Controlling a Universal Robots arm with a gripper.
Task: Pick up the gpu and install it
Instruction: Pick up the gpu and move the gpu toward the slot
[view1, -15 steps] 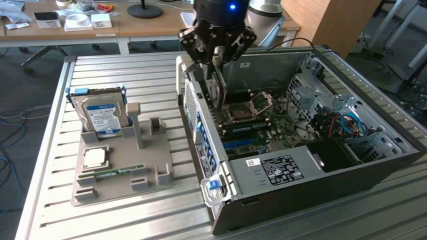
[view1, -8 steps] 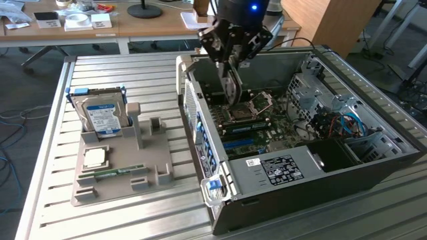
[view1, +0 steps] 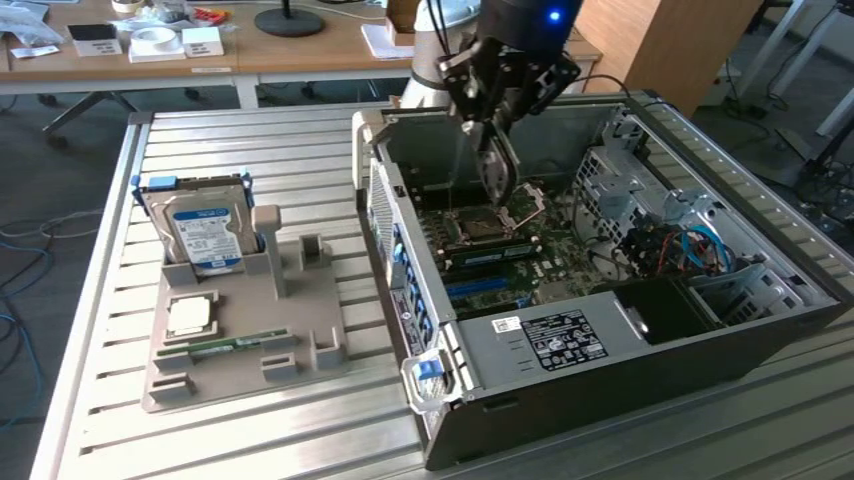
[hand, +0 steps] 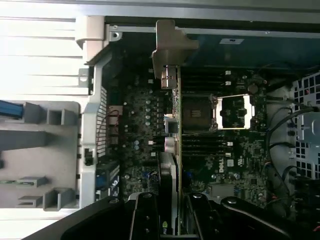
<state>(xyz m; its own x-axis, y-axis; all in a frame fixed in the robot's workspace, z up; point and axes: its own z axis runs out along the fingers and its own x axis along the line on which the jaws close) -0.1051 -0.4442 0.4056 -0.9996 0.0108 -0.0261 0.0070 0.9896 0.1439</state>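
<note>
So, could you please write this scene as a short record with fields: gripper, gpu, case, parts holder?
gripper: closed on the gpu, over the open case
gpu: held on edge above the motherboard, not in a slot
case: lies on its side, side panel off
parts holder: at the exterior view's left of the case; carries the hard drive and the memory stick

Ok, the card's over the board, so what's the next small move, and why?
Probably a level move to the exterior view's right, over the board: the gripper holds the gpu edge-down above the motherboard inside the open case, and it is not yet seated.
</note>
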